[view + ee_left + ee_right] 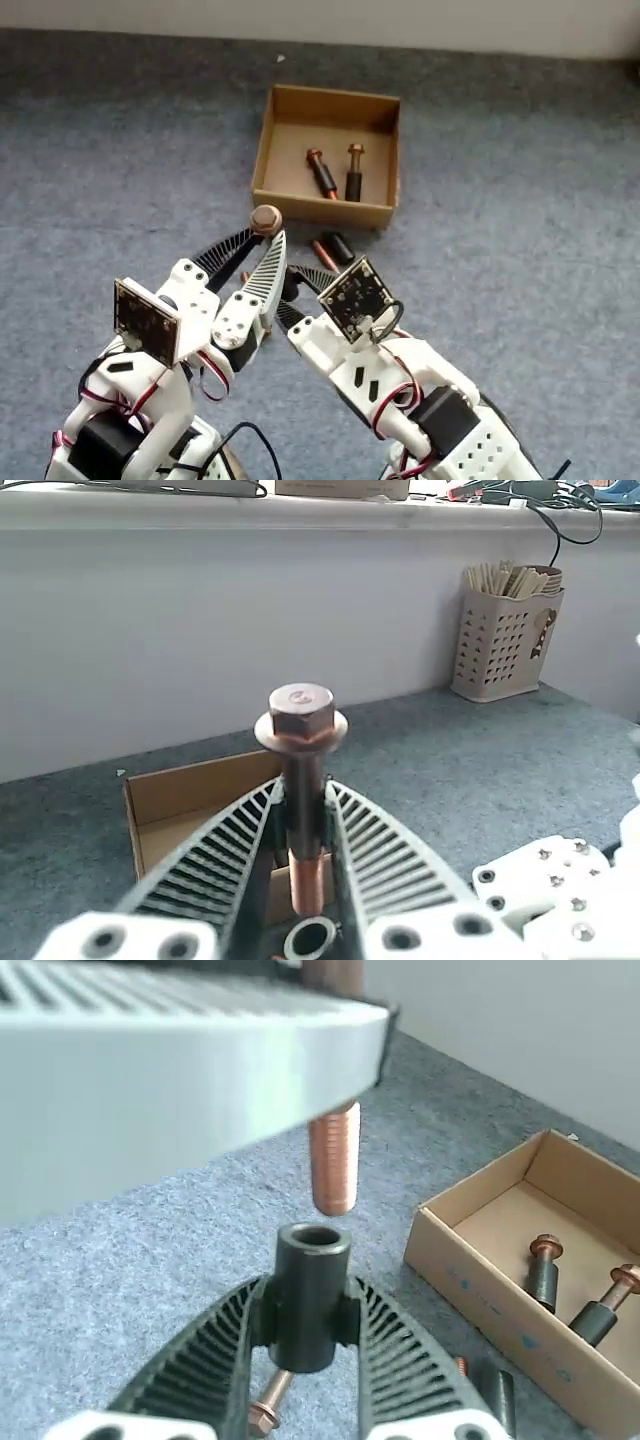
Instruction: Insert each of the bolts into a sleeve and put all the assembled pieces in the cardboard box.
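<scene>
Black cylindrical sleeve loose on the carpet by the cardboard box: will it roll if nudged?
Likely yes: the black cylindrical sleeve is round and lies on its side. The grey carpet should slow it. It looks rigid, so unlikely to deform.

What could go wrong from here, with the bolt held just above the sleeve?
1. The bolt in the left gripper hangs just above the sleeve; if it is slightly off-line, its tip may catch the rim.
2. The right gripper pinches the sleeve near its fingertips, so a downward push may slide it out.
</scene>
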Robot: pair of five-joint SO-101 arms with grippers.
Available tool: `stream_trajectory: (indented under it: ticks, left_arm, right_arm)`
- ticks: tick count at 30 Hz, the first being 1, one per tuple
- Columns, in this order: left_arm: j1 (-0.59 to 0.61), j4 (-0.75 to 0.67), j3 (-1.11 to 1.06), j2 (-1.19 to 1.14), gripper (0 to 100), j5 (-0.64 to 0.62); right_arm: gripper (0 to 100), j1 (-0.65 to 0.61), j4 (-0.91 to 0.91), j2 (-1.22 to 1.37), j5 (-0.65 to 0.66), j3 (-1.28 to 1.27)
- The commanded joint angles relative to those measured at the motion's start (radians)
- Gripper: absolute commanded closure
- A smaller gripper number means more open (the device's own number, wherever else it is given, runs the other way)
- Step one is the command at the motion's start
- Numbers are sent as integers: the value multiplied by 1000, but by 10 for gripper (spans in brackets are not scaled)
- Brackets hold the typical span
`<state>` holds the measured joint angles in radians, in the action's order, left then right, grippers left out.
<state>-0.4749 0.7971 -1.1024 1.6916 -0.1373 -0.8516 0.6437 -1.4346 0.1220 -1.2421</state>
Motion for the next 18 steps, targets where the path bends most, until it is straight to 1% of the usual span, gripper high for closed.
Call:
stream_trajectory:
  ticks: [1,4,11,18]
  left_arm:
    - [-18,-28,12,7,996,2]
    - [-18,-28,12,7,996,2]
    - [-25,-28,4,7,996,2]
    - [-27,-26,-7,7,996,2]
  right_arm:
    - [993,-8,-28,-19,41,25]
    - [993,-7,-30,-44,63,25]
    - [993,-7,-30,-193,110,22]
    - [993,-5,-30,-194,110,19]
